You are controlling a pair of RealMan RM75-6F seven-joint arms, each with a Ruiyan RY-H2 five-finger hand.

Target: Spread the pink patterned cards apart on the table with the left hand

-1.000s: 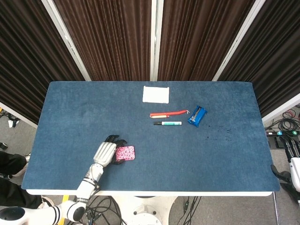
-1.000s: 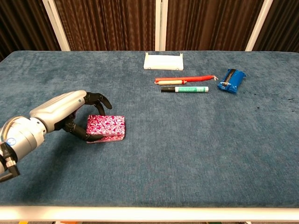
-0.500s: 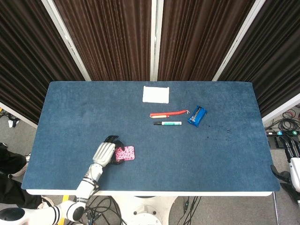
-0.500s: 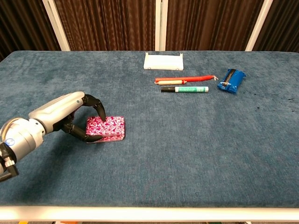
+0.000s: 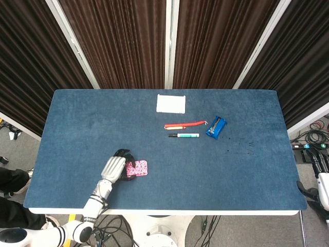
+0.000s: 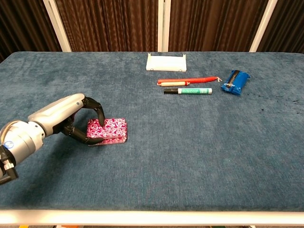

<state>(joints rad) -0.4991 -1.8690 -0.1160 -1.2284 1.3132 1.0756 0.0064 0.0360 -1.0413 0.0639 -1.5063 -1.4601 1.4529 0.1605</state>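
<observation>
The pink patterned cards (image 5: 137,168) (image 6: 109,130) lie as one neat stack on the blue table, near its front left. My left hand (image 5: 115,168) (image 6: 71,118) sits at the stack's left end, black fingers (image 6: 98,114) curled down so their tips press on the top card. The thumb reaches the stack's near left edge. The stack stays flat on the cloth. My right hand is at the right edge of the head view.
Further back lie a white flat box (image 5: 170,103) (image 6: 166,61), a red tool (image 5: 184,125) (image 6: 186,81), a green marker (image 5: 184,135) (image 6: 188,90) and a blue packet (image 5: 216,127) (image 6: 235,82). The table's front edge (image 6: 152,216) runs close below the cards.
The left hand's fingers have curled further down, from hovering above the stack's left end to pressing on its top. The stack has shifted very slightly left.
</observation>
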